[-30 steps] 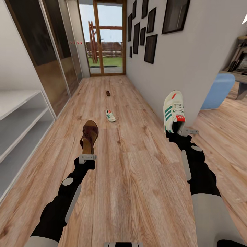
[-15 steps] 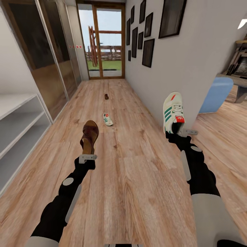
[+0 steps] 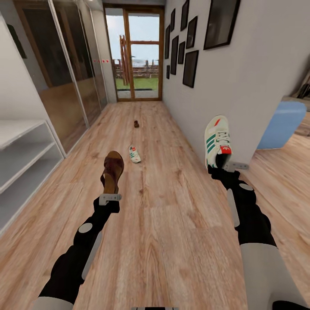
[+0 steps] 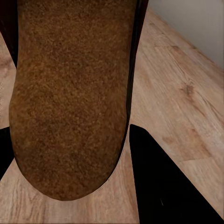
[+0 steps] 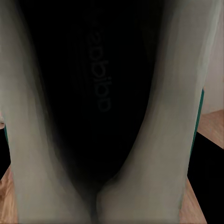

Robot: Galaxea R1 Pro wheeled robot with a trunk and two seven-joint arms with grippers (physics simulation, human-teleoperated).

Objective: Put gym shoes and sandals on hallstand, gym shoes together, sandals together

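Observation:
My left gripper (image 3: 110, 196) is shut on the heel of a dark brown sandal (image 3: 113, 171), held above the floor; its tan footbed (image 4: 70, 93) looms close in the left wrist view. My right gripper (image 3: 224, 165) is shut on a white gym shoe (image 3: 217, 140) with green stripes; its dark inside (image 5: 102, 93) faces the right wrist camera. A second gym shoe (image 3: 134, 153) lies on the corridor floor (image 3: 172, 215) ahead. Farther down lies a small dark second sandal (image 3: 136, 124). The white hallstand (image 3: 21, 159) stands at the left edge.
Glass sliding doors (image 3: 69, 82) line the left wall beyond the hallstand. The right wall (image 3: 241, 86) with dark picture frames ends in a corner near my right gripper. A blue seat (image 3: 282, 122) sits past that corner. A glazed door (image 3: 137, 56) closes the corridor's far end.
The whole view has shifted and turned slightly, so the camera moved. Both grippers hold their shoes in the same pose as before.

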